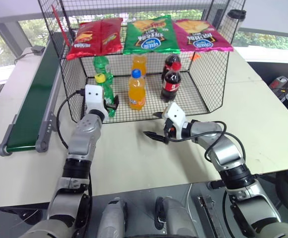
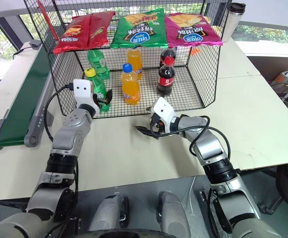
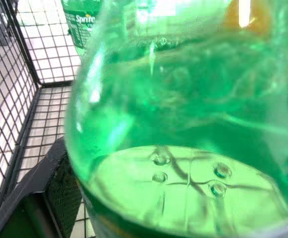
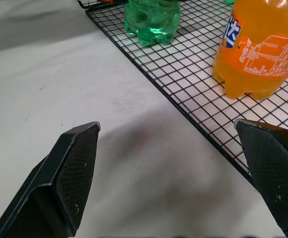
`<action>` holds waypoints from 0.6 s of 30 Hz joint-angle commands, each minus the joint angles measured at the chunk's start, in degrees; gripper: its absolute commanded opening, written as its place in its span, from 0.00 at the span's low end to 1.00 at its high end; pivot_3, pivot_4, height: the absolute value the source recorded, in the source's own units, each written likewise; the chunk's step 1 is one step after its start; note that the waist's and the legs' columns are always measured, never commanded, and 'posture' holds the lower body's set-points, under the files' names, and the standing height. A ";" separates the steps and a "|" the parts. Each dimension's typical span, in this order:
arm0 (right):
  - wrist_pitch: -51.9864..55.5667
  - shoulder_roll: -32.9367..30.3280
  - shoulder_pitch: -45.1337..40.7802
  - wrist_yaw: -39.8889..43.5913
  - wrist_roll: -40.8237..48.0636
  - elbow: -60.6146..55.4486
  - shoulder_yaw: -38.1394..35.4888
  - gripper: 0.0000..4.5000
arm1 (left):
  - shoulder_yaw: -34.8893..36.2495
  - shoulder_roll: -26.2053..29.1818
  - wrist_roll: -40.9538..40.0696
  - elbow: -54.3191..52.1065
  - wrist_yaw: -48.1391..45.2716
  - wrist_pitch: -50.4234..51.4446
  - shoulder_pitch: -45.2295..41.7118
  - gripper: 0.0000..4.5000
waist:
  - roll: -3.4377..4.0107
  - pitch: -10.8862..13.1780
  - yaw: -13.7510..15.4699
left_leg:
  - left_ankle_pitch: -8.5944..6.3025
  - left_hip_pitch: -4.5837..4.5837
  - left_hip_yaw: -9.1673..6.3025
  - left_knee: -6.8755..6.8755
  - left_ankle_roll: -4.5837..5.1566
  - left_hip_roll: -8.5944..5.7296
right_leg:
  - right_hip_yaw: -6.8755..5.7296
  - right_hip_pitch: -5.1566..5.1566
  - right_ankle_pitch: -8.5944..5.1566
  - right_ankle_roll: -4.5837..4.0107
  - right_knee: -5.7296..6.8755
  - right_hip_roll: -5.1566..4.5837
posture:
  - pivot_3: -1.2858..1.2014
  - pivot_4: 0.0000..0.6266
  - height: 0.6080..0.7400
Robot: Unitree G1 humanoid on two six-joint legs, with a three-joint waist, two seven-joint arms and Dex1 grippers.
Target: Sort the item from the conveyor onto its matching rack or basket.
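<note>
the yellow-capped green bottle (image 1: 105, 91) stands upright on the grid floor of the black wire cage (image 1: 218, 74), at its front left corner, with the left claw (image 1: 112, 105) reaching in level around its lower half. in the left wrist view the bottle's clear green body (image 3: 183, 124) sits very close, and one black finger (image 3: 44, 183) shows beside it at the lower edge; the fingers look parted around the bottle, but whether they press on it or stand just clear cannot be told. a second green bottle (image 1: 100, 64) stands behind it, deeper in the cage. just to the right of the yellow-capped bottle stands an orange soda bottle (image 1: 137, 90) with a blue cap, another orange one (image 1: 139, 63) behind that, and two dark cola bottles (image 1: 171, 79) with red caps further right. three chip bags, red (image 1: 95, 37), green (image 1: 151, 34) and pink (image 1: 201, 34), lie across the top of the cage. the right claw (image 1: 156, 135) hovers over the white tabletop (image 1: 262, 119) just in front of the cage's front edge, its two fingers (image 4: 74, 173) spread wide and holding nothing. the green conveyor (image 1: 34, 99) runs along the left side of the tabletop, beside the cage's left wall.
</note>
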 commanded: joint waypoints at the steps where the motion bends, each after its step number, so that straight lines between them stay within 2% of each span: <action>1: -0.27 -0.16 -0.83 0.35 0.38 -2.16 -0.51 1.00 | 0.77 0.59 0.16 -8.31 -0.27 1.49 0.56 0.99 | 0.00 0.00 -0.01 | 0.00 0.00 0.00 0.00 0.00 0.00 | 0.00 0.00 0.00 0.00 0.00 -0.01 | 0.52 0.24 1.00; 13: -0.17 0.00 -0.80 0.99 0.56 -2.19 -0.40 1.00 | 4.51 5.01 -3.13 -33.21 -1.88 15.43 9.51 0.99 | 0.00 0.00 -0.07 | 0.00 0.02 -0.02 0.00 0.00 0.01 | 0.01 0.00 0.00 0.00 0.03 0.00 | 0.52 0.24 1.00; 18: -0.25 -0.09 -0.95 1.11 0.59 -2.34 -0.65 1.00 | 5.25 5.89 -6.18 -44.69 -3.99 19.85 18.74 0.99 | 0.00 0.00 -0.08 | 0.00 0.01 -0.02 0.00 0.00 0.01 | 0.02 0.01 0.00 0.00 0.01 -0.01 | 0.52 0.24 1.00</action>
